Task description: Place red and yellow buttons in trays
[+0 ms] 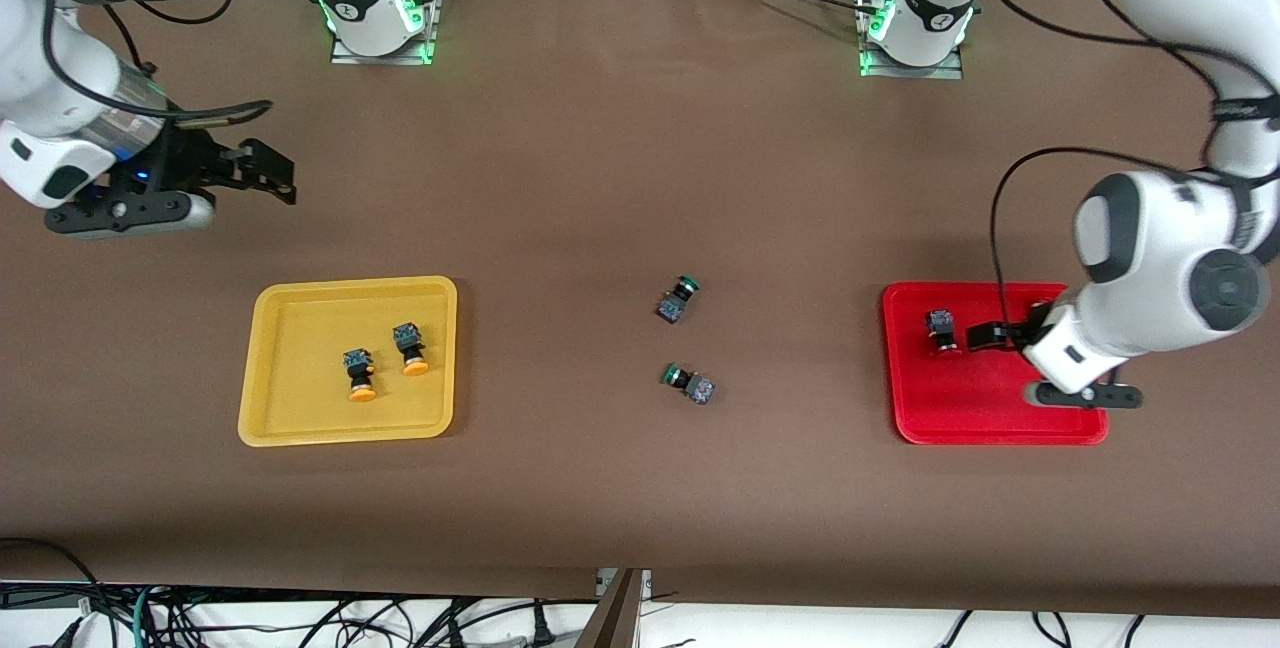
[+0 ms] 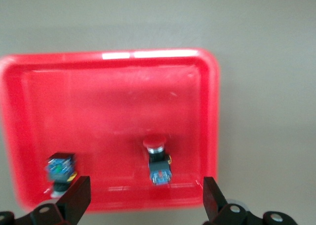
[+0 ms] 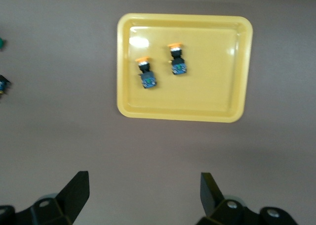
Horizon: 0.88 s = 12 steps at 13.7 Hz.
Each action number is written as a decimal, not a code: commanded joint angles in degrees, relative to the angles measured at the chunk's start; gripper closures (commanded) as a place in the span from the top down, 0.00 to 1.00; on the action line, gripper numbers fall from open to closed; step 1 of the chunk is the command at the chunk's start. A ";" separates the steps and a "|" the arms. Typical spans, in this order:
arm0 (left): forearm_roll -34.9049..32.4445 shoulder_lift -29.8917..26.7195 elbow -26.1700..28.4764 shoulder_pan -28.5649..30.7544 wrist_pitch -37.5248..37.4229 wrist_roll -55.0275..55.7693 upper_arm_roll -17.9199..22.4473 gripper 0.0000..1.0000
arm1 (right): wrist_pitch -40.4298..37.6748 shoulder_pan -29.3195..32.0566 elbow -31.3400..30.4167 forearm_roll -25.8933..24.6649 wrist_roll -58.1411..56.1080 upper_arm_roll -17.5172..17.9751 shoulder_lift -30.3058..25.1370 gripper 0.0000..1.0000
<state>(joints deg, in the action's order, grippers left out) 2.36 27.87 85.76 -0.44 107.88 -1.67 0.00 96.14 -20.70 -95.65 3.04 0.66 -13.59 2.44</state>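
The yellow tray (image 1: 300, 408) holds two orange-yellow buttons (image 1: 358, 374) (image 1: 410, 348), lying side by side; the right wrist view shows the tray (image 3: 212, 86) and both buttons (image 3: 146, 73) (image 3: 177, 60). The red tray (image 1: 960, 408) holds a red button (image 1: 941, 330). The left wrist view shows that tray (image 2: 113, 101) with two buttons in it, one red-capped (image 2: 159, 160) and one with its cap hidden (image 2: 60, 169). My left gripper (image 1: 988, 335) (image 2: 145, 200) is open and empty over the red tray. My right gripper (image 1: 265, 173) (image 3: 144, 190) is open and empty over bare table.
Two green-capped switches (image 1: 678, 299) (image 1: 690, 383) lie on the brown table between the trays; they show at the edge of the right wrist view (image 3: 2, 43) (image 3: 3, 84). Cables hang along the table's front edge.
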 commanded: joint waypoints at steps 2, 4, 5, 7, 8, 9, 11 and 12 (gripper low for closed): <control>-0.25 0.18 -12.54 0.44 -15.13 -1.23 -0.53 1.00 | 0.81 3.03 -2.09 -2.07 -3.03 2.43 -2.27 0.99; 0.10 -1.06 -14.99 0.44 -19.54 -1.23 -0.44 1.00 | 0.37 2.86 -1.30 -2.16 -2.68 2.52 -1.74 0.99; 0.19 -1.76 -16.23 0.53 -21.21 -1.23 -0.44 1.00 | 0.46 2.86 -0.95 -2.07 -2.59 2.60 -1.30 0.99; -0.07 -6.92 -15.72 0.27 -22.36 -0.61 -0.35 1.00 | 0.55 2.85 1.15 -2.68 -2.59 2.61 -0.69 0.99; -0.42 -9.30 -14.49 0.44 -23.50 -0.53 -0.09 1.00 | -1.02 3.03 2.91 -2.08 -2.76 2.52 0.10 0.99; -0.51 -11.41 -12.83 0.35 -25.07 -0.61 0.26 1.00 | -2.78 3.21 3.79 -1.98 -3.03 2.43 0.45 0.99; -0.69 -12.92 -12.11 0.27 -25.09 -0.79 0.87 1.00 | -2.54 3.21 4.42 -3.03 -2.59 2.43 0.63 0.99; -0.60 -13.36 -12.11 0.27 -25.00 -0.70 0.88 1.00 | -2.27 3.38 4.77 -3.82 -2.59 2.43 1.24 0.99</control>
<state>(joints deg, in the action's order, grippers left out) 2.36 16.68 70.81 -0.31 82.31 -1.64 0.73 95.06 -18.40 -93.23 0.73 -1.64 -11.80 2.06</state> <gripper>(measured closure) 0.000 0.004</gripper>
